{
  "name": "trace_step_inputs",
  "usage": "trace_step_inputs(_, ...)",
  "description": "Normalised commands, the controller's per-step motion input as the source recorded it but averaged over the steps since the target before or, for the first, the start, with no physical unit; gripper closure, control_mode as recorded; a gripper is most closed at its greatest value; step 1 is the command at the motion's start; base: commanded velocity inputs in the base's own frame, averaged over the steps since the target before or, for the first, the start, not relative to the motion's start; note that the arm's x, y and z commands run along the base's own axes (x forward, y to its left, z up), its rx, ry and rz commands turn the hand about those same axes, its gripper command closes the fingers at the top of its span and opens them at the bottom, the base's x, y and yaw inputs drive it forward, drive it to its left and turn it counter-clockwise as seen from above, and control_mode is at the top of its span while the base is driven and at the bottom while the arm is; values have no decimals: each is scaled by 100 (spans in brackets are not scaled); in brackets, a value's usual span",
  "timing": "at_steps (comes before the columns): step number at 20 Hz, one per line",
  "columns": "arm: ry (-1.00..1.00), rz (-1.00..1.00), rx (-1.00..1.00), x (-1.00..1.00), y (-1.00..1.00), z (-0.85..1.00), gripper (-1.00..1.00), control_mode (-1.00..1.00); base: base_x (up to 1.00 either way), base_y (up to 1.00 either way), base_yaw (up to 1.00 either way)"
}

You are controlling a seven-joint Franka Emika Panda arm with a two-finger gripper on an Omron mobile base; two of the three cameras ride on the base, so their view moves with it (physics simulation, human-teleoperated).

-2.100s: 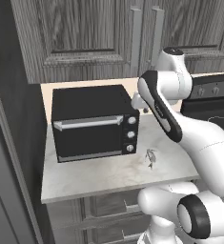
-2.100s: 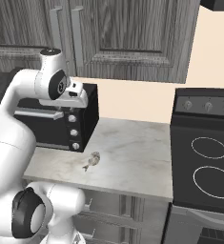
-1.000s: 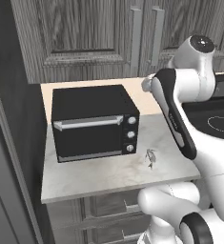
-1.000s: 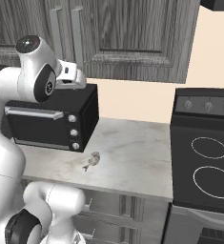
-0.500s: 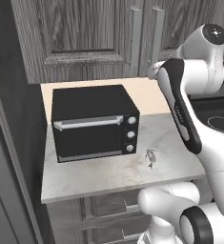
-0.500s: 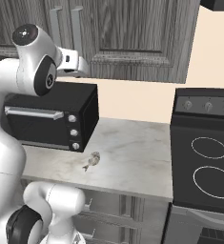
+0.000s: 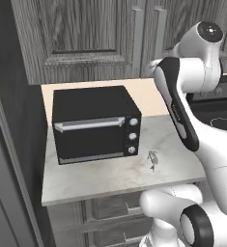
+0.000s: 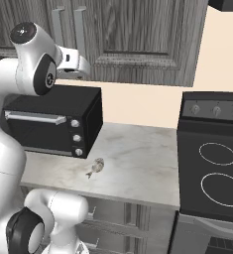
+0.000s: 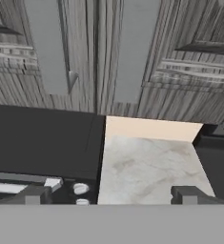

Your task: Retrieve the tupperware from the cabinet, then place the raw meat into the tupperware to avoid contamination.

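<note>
Pincer point(image 9: 108, 194), jaws wide, faces cabinet point(image 9: 108, 52) doors, apart.

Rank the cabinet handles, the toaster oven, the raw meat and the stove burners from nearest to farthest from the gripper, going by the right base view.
Gripper open, raised in front of the cabinet.
1. Cabinet handles: just above and behind it.
2. Toaster oven: directly below, on the counter.
3. Raw meat: lower, at the counter's front, before the oven.
4. Stove burners: far to the right.
</note>
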Motion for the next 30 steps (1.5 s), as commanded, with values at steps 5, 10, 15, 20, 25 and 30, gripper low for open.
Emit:
trace_step_inputs(5,-3,-4,-1,29,5,0,-100,-100,0,0,0)
trace_step_inputs(10,-11,-6,1,28,-3,21,-100,-100,0,0,0)
trace_step_inputs(15,-4,-5,1,25,-22,11,-100,-100,0,0,0)
trace_step_inputs(20,1,-2,0,45,-22,0,-100,-100,0,0,0)
trace_step_inputs(25,0,0,0,41,7,0,-100,-100,0,0,0)
trace_step_inputs(30,0,0,1,42,11,0,-100,-100,0,0,0)
